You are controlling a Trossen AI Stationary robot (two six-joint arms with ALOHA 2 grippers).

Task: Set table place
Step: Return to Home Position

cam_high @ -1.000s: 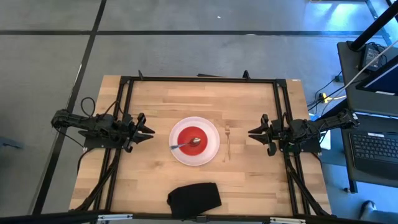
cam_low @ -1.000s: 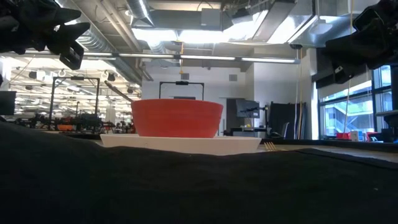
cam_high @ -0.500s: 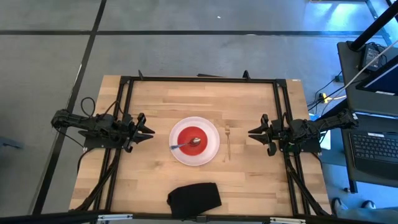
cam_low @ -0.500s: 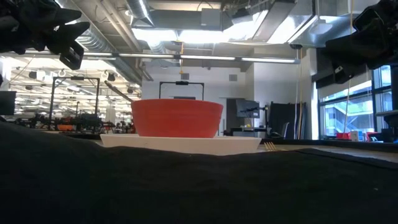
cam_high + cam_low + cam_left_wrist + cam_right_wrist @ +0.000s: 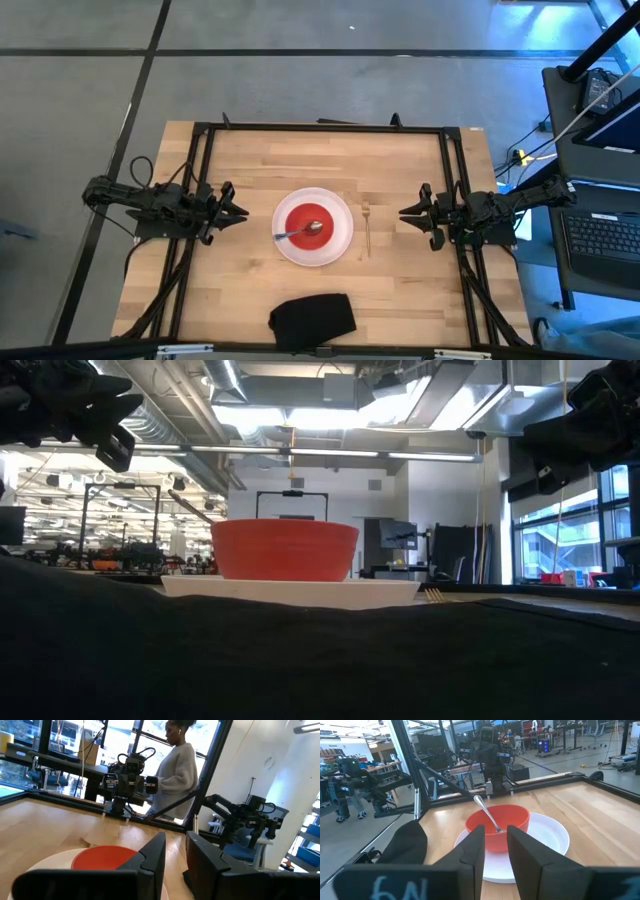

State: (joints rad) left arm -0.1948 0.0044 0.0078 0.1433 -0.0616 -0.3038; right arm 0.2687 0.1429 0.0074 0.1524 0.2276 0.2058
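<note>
A round white plate (image 5: 343, 243) lies on the middle of the wooden table (image 5: 260, 160). A red bowl (image 5: 300, 218) stands on the plate. A silver spoon (image 5: 290, 234) lies in the bowl, its handle leaning over the rim toward the table's left. A slim fork (image 5: 366, 230) lies flat on the wood just right of the plate. My left gripper (image 5: 241, 211) waits left of the plate. My right gripper (image 5: 403, 213) waits right of the fork. Both point at the plate, hold nothing, and show a narrow gap between the fingers in the wrist views (image 5: 176, 840) (image 5: 496, 832).
A black cloth (image 5: 312, 320) lies crumpled at the table's near edge, below the plate, and fills the low view's foreground (image 5: 300, 660). A black metal frame (image 5: 320, 127) runs around the tabletop. A person (image 5: 177, 765) stands beyond the table's right side.
</note>
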